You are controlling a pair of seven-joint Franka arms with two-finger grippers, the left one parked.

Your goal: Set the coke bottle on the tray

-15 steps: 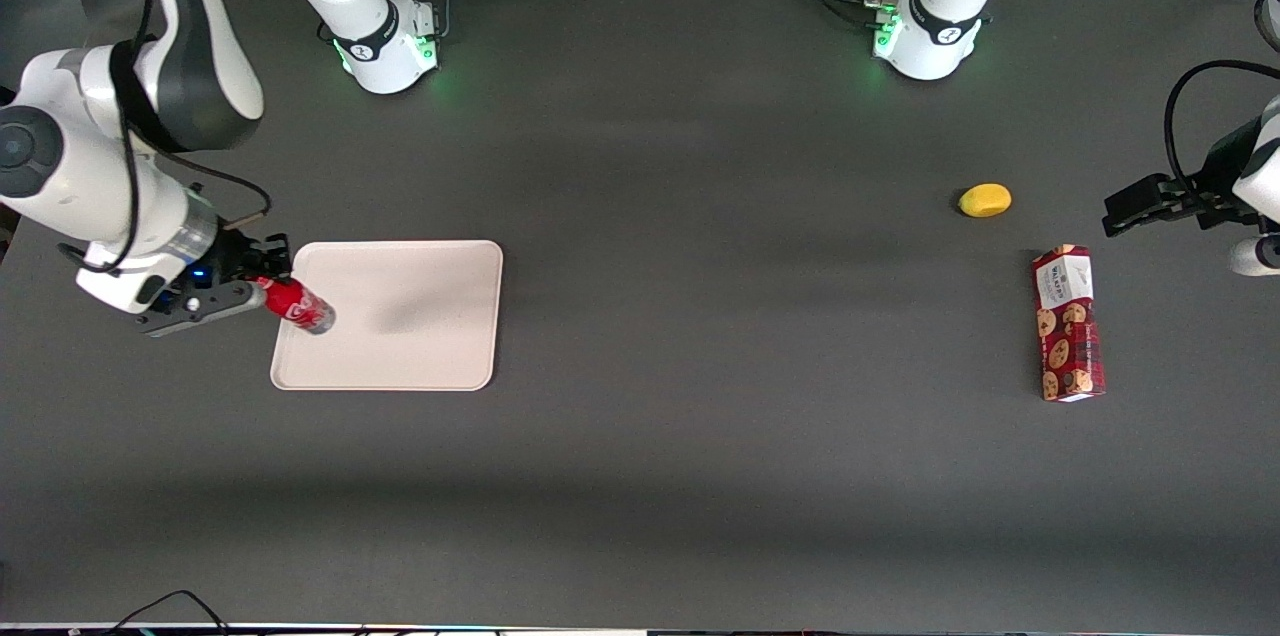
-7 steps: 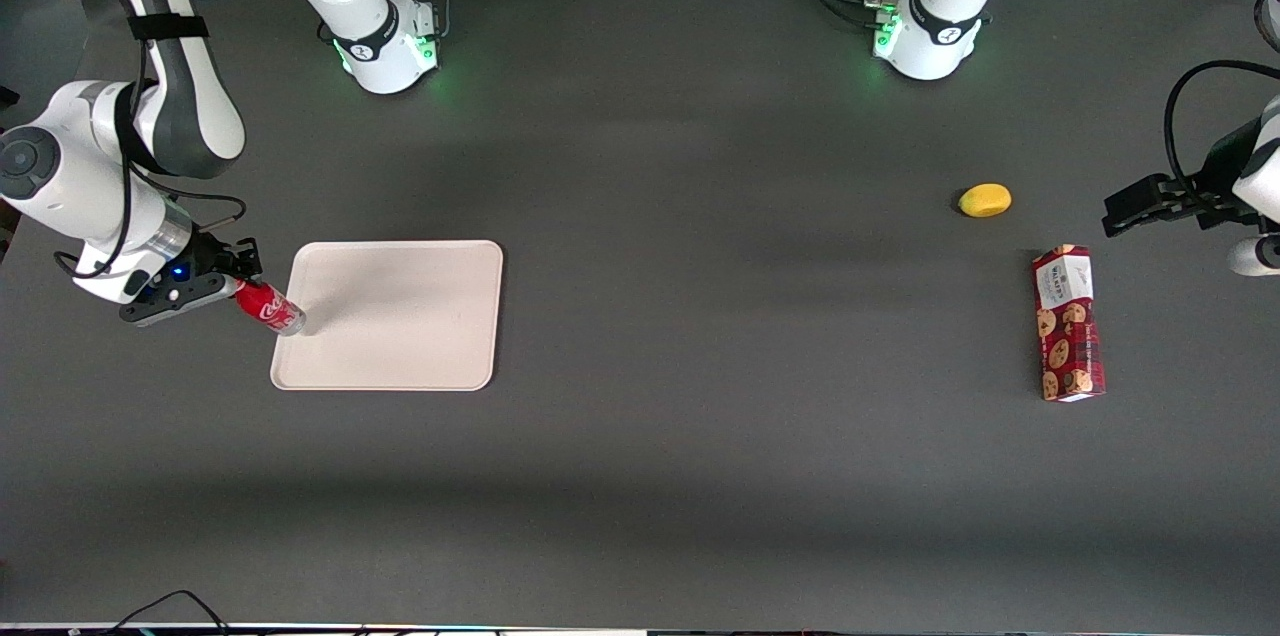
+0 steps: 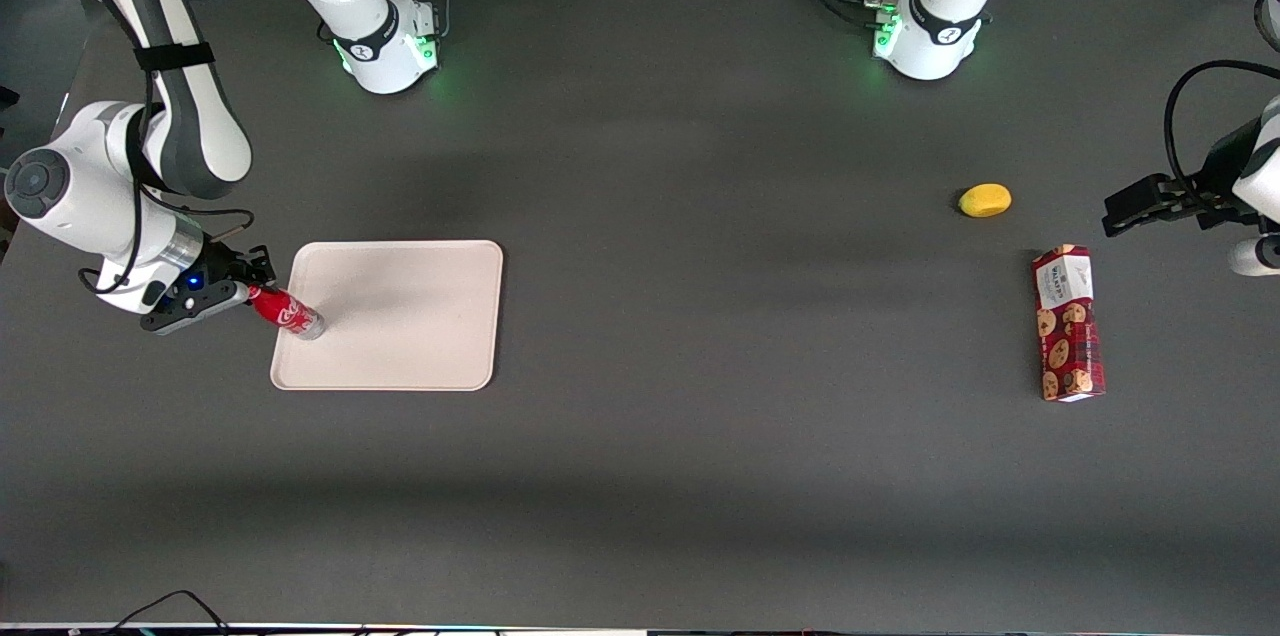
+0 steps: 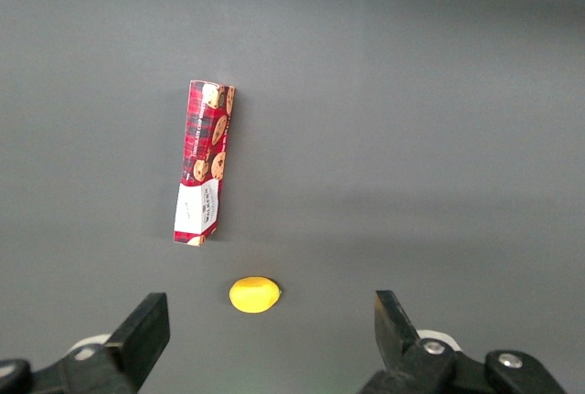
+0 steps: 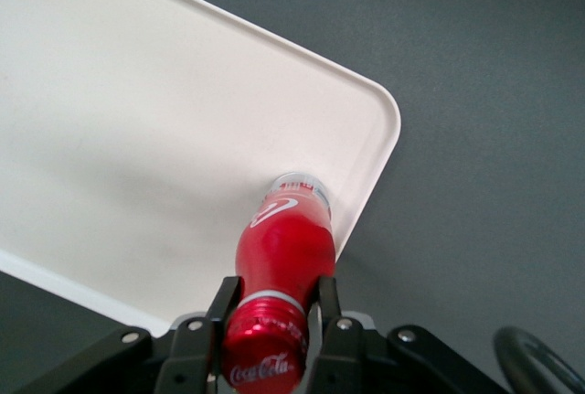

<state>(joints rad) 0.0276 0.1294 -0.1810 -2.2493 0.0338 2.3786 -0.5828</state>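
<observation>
coke bottle [image 3: 286,312] in gripper [image 3: 243,293], farther over tray [image 3: 400,356]

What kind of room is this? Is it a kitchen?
Probably a robot lab, not a kitchen. A dark table carries bolted-down arm bases and test items: a beige tray and a cookie carton. The end effector grips a coke bottle over the tray's edge.

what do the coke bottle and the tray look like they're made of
The coke bottle, held at its neck by the pincer with its base at the tray's edge: glossy red body with soft highlights and a silvery-clear base, probably plastic or coated metal; which one is unclear. The tray: matte cream, one smooth piece with rounded corners and a low moulded rim, likely plastic or melamine.
</observation>
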